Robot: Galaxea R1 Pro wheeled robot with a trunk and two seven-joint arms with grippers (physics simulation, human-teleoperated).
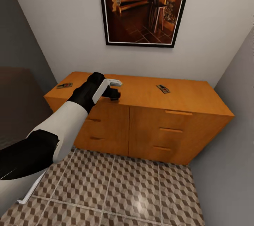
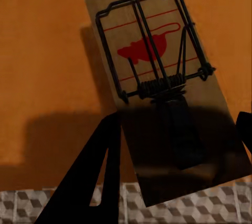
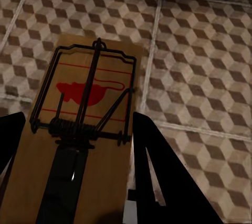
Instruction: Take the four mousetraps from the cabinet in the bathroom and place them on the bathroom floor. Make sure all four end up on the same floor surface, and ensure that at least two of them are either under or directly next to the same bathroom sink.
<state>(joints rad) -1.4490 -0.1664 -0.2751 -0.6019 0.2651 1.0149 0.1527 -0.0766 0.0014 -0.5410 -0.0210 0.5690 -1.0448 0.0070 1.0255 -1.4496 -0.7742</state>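
Both grippers are closed on mousetraps: the left gripper (image 1: pixel 114 95) grips one mousetrap (image 2: pixel 157 85) over the cabinet (image 1: pixel 148 127), the right gripper (image 3: pixel 79 182) another mousetrap (image 3: pixel 86 124) above the floor (image 1: pixel 116 190). Two more traps (image 1: pixel 65 85) (image 1: pixel 163 89) lie on the cabinet top. The pick-up step looks done; next, I judge, carry both to the sink.

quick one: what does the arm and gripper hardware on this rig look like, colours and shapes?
In the head view, the left arm has rounded shells in alternating white and black segments, with a black wrist. The left gripper has a flat white bracket on top and black parts beneath. In both wrist views the fingers show as plain black tapered wedges. No cables or markings visible.
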